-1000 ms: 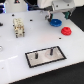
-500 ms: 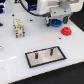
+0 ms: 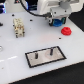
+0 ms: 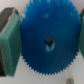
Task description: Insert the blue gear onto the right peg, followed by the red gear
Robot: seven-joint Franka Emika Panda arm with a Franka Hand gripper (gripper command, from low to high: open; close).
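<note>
The blue gear (image 4: 46,44) fills the wrist view, a toothed disc with a small hole at its centre, flanked by the teal pads (image 4: 10,47) of the tool (image 4: 46,47); the nearer pad sits against the gear's rim, so the tool looks clamped on the blue gear. In the exterior view most of the blue (image 3: 57,21) gear shows between the fingers of the tool (image 3: 57,21), which hangs above the white bench (image 3: 15,55) towards the far side. That view alone shows the red gear (image 3: 65,31) lying flat on the bench, just beside the tool on the exterior view's right. It also shows the grey, black-rimmed plate (image 3: 34,59) nearer the camera, carrying two dark pins, with the right peg (image 3: 50,50) standing bare. A beige block (image 3: 18,26) rests towards the exterior view's left. No writing or brand can be read in either view.
</note>
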